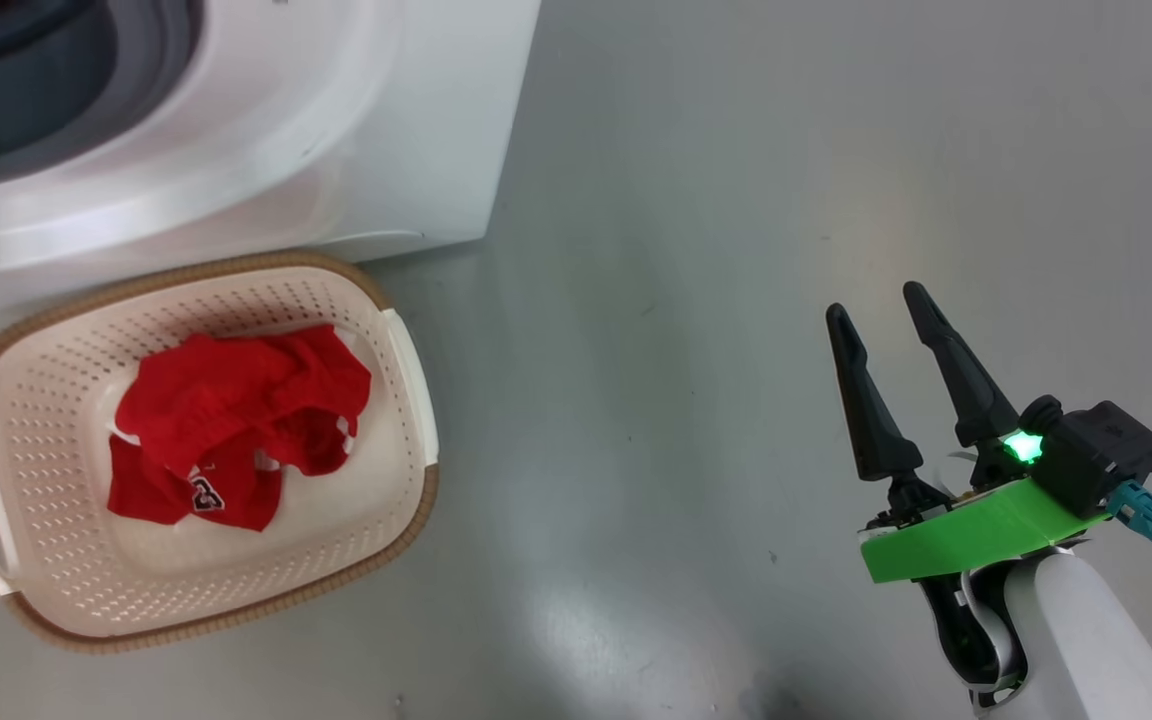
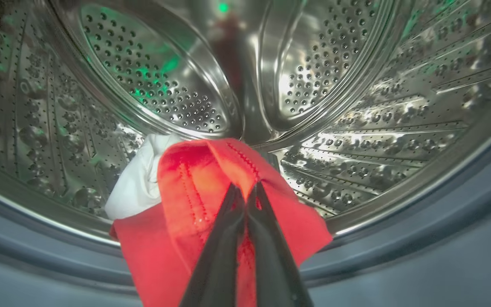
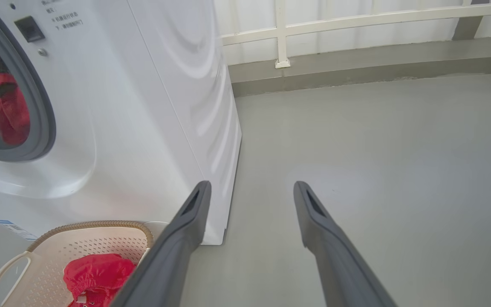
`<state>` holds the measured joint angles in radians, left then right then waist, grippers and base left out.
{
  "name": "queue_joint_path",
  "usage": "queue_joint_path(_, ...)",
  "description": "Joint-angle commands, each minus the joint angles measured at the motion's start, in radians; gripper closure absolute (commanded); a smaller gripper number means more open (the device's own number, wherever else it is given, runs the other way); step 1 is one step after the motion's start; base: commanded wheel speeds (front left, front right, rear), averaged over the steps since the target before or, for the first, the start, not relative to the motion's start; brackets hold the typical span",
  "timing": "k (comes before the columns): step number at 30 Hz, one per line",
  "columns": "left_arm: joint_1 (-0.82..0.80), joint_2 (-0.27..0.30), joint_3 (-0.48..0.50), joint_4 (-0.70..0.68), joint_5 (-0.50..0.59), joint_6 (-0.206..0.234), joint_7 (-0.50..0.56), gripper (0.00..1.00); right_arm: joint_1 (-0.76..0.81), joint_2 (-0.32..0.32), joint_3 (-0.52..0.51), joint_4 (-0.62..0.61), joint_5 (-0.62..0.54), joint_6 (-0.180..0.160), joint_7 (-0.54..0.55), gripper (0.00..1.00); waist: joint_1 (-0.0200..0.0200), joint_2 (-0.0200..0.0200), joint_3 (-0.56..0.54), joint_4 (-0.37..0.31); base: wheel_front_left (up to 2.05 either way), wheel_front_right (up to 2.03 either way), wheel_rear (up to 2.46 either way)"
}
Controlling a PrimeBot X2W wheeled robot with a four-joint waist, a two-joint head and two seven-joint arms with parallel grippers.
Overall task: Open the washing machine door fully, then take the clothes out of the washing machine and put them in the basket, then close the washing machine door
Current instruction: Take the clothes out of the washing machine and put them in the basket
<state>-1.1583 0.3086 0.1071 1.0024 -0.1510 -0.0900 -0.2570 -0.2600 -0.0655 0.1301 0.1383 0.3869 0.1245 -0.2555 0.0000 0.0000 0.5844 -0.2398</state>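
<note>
Both long dark fingers (image 2: 224, 251) of the left gripper (image 2: 246, 186) are pressed together, their tips pinching a fold of a red garment (image 2: 194, 179) along its stitched seam. That garment lies at the mouth of the perforated steel drum (image 2: 335, 64), draped over the drum's lower lip and onto the grey rubber seal (image 2: 441, 238). A white fabric piece (image 2: 137, 183) sits just beside it on the left of the wrist view, touching the red cloth and resting against the drum wall.

Away from the machine, the right gripper (image 1: 876, 303) hangs above the bare grey floor (image 1: 686, 200) with its two fingers spread wide and nothing between them. It is well apart from the basket (image 1: 236, 265) and from the washing machine (image 1: 386, 120).

The cream basket with the brown woven-look rim stands on the floor right at the foot of the washing machine's white front, near the machine's lower right corner in the head view. A crumpled red jersey (image 1: 236, 420) with white trim and a number patch lies in the middle of the basket floor, clear of the side handles.

From the right wrist view, red cloth shows inside the round opening of the washing machine, and a pale railing (image 3: 279, 30) runs along the far edge of the floor.
</note>
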Motion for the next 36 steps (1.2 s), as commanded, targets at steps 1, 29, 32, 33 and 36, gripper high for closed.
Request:
queue_joint_path(1, 0.062, 0.027, 0.025, -0.083, -0.005, -0.007, -0.005, 1.0, 0.016, -0.011, 0.011, -0.017, 0.004, 0.006, -0.006, 0.0, 0.0, 0.0, -0.037, 0.016, 0.0, 0.0, 0.0)
queue_joint_path(29, 0.56, -0.165, 0.103, -0.825, 0.039, -0.04, -0.005, 1.0, 0.128, -0.043, -0.019, -0.008, -0.01, 0.006, -0.006, 0.0, 0.0, 0.0, -0.243, 0.099, 0.0, 0.0, 0.0)
queue_joint_path(32, 0.592, -0.175, 0.091, -0.892, 0.041, -0.04, -0.005, 1.0, 0.134, -0.045, -0.021, -0.008, -0.011, 0.006, -0.006, 0.0, 0.0, 0.0, -0.252, 0.107, 0.0, 0.0, 0.0)
queue_joint_path(33, 0.602, -0.179, 0.087, -0.915, 0.04, -0.04, -0.005, 1.0, 0.136, -0.045, -0.022, -0.008, -0.011, 0.006, -0.006, 0.0, 0.0, 0.0, -0.255, 0.109, 0.0, 0.0, 0.0)
queue_joint_path(36, 0.633, -0.188, 0.077, -0.98, 0.039, -0.04, -0.005, 1.0, 0.14, -0.047, -0.022, -0.009, -0.012, 0.006, -0.006, 0.0, 0.0, 0.0, -0.261, 0.116, 0.0, 0.0, 0.0)
